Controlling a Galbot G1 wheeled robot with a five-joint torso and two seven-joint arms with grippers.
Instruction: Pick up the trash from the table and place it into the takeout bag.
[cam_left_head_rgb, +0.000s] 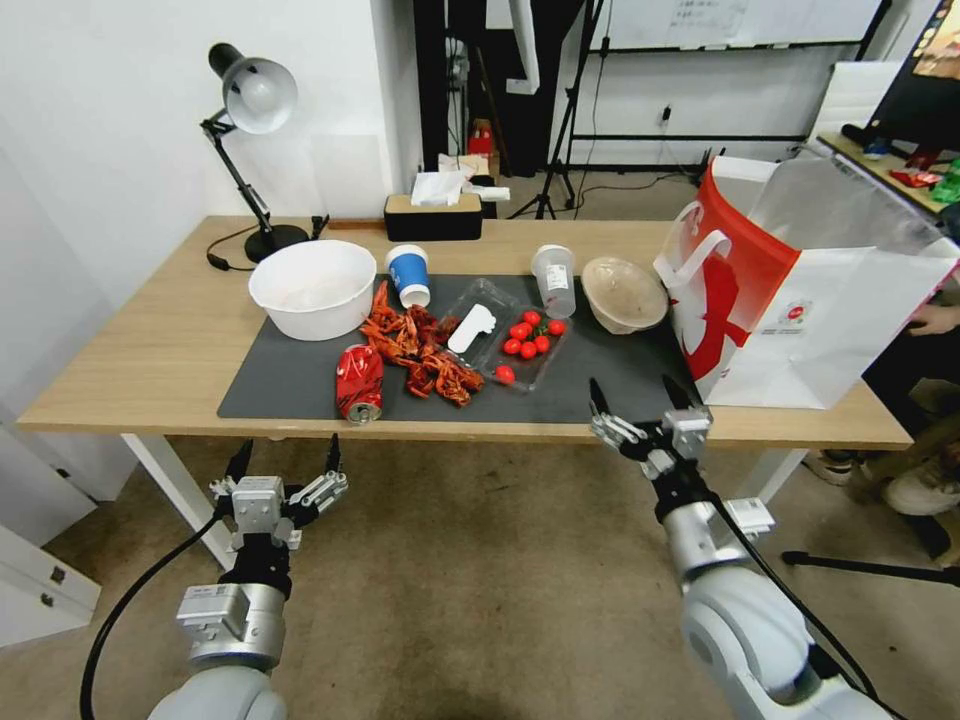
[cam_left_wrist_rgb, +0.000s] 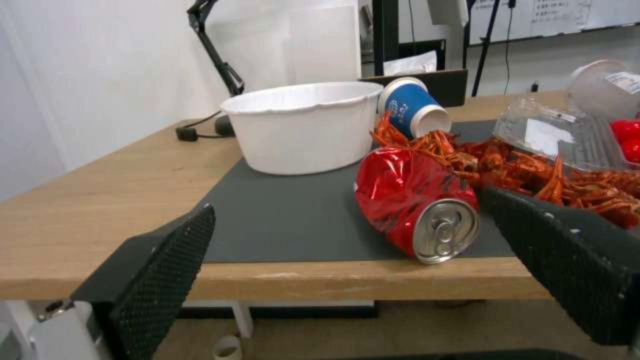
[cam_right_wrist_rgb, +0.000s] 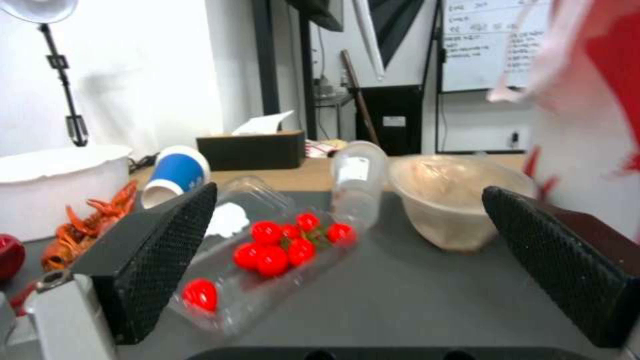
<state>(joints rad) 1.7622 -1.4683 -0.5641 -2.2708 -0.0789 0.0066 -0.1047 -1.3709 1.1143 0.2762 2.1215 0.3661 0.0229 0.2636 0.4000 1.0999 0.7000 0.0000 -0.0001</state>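
Observation:
Trash lies on the dark mat (cam_left_head_rgb: 300, 385) of the table (cam_left_head_rgb: 150, 340): a crushed red can (cam_left_head_rgb: 359, 382) (cam_left_wrist_rgb: 413, 210), a tipped blue paper cup (cam_left_head_rgb: 408, 274) (cam_left_wrist_rgb: 412, 107) (cam_right_wrist_rgb: 175, 175), a clear plastic cup (cam_left_head_rgb: 554, 279) (cam_right_wrist_rgb: 357, 182) and a tan lidded bowl (cam_left_head_rgb: 623, 293) (cam_right_wrist_rgb: 453, 200). The white and red takeout bag (cam_left_head_rgb: 800, 300) (cam_right_wrist_rgb: 587, 100) stands open at the table's right end. My left gripper (cam_left_head_rgb: 285, 468) is held open just above table height, in front of the front edge, facing the can. My right gripper (cam_left_head_rgb: 640, 397) is open at the front edge, left of the bag.
A white bowl (cam_left_head_rgb: 313, 288) (cam_left_wrist_rgb: 303, 127), a pile of red crayfish shells (cam_left_head_rgb: 420, 350) and a clear tray of cherry tomatoes (cam_left_head_rgb: 525, 345) (cam_right_wrist_rgb: 280, 245) also sit on the mat. A desk lamp (cam_left_head_rgb: 250, 110) and a tissue box (cam_left_head_rgb: 433, 212) stand at the back.

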